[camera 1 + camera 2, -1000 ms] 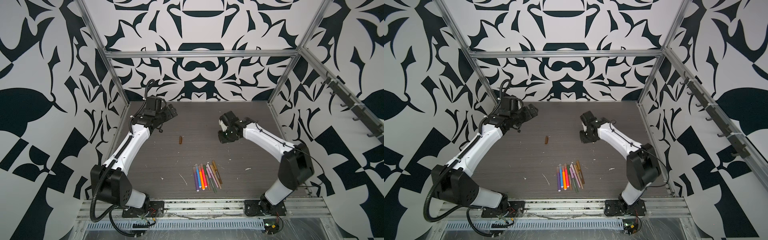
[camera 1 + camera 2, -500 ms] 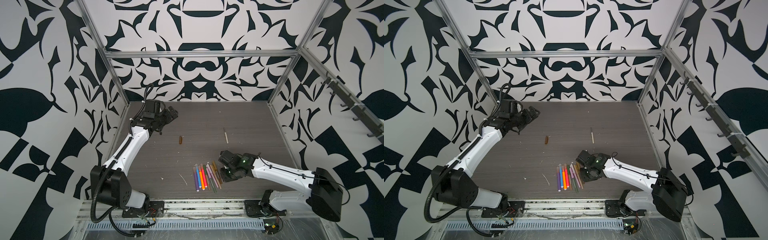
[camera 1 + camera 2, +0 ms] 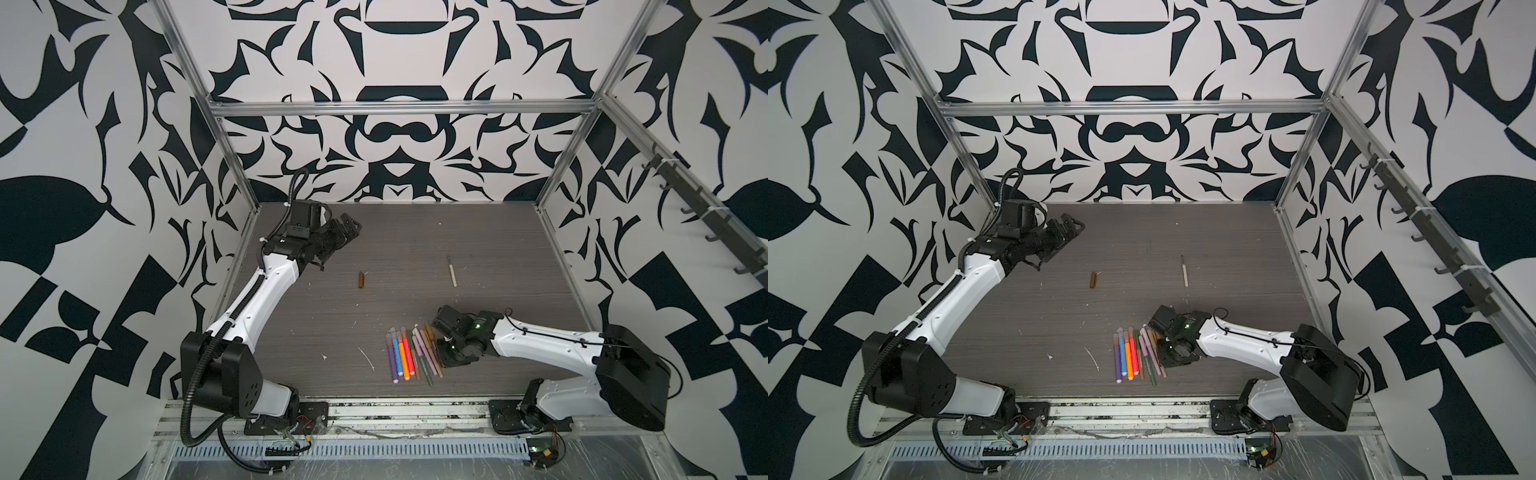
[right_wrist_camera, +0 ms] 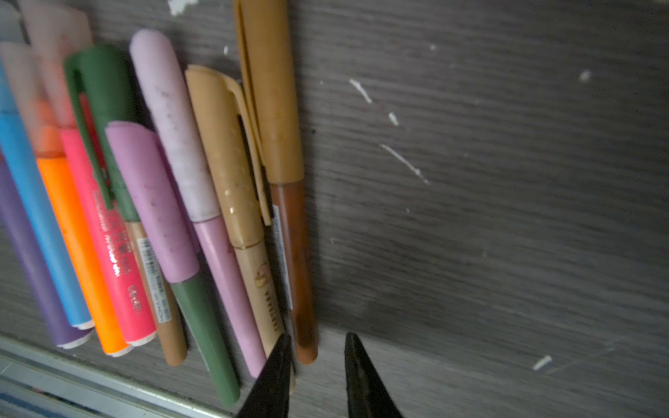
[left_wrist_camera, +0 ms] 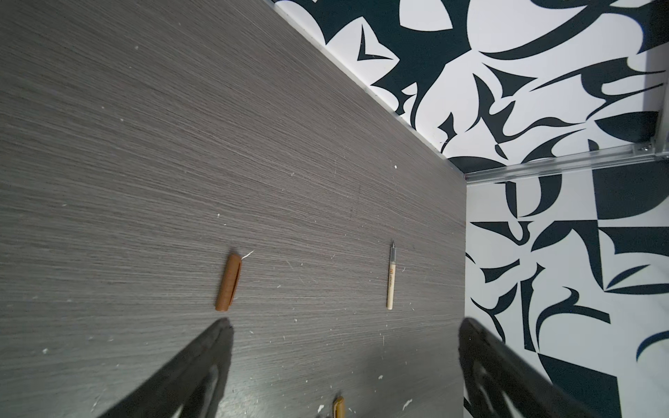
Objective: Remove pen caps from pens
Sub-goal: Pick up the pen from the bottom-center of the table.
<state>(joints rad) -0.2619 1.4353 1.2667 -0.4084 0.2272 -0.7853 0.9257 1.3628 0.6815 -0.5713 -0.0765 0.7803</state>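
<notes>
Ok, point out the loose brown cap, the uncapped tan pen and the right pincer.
loose brown cap (image 3: 361, 280), in a top view, mid-body.
uncapped tan pen (image 3: 452, 276), in a top view, pale barrel.
right pincer (image 4: 318, 336), right wrist view, midway between its fingertips.

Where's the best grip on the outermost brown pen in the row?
Probably the bare barrel of the brown pen, below its tan cap, leaving the cap free to pull. Come from above, jaws across the barrel: it lies flat with table on one side and a tan pen close on the other.
</notes>
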